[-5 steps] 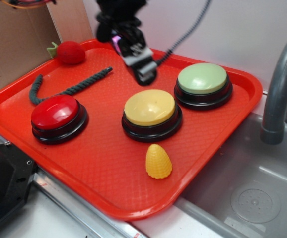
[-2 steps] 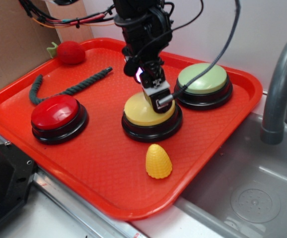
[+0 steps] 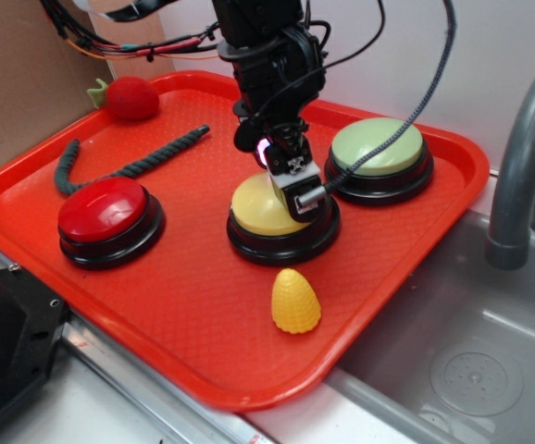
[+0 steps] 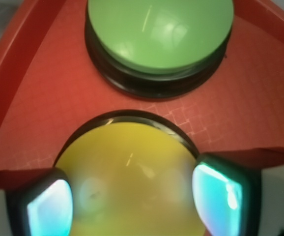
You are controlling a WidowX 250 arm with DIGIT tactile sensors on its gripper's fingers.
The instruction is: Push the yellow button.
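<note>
The yellow button (image 3: 266, 211) stands mid-tray on its black base. My gripper (image 3: 303, 196) points down onto the right part of its dome and looks to be touching it. In the wrist view the yellow button (image 4: 132, 162) fills the space between my two fingers, whose gripper (image 4: 134, 201) is open with nothing held. The fingertips (image 4: 220, 194) glow cyan on either side of the dome.
A red tray (image 3: 184, 296) carries everything: a green button (image 3: 377, 148) just right of my gripper, a red button (image 3: 103, 208) on the left, a corn toy (image 3: 295, 301) in front, a rope (image 3: 129, 166) and a strawberry (image 3: 130, 97) behind. A sink (image 3: 471, 351) and faucet (image 3: 517, 176) lie to the right.
My gripper came down and forward from above the tray's back part onto the yellow button, then sank slightly lower on the dome. The other objects stayed put.
</note>
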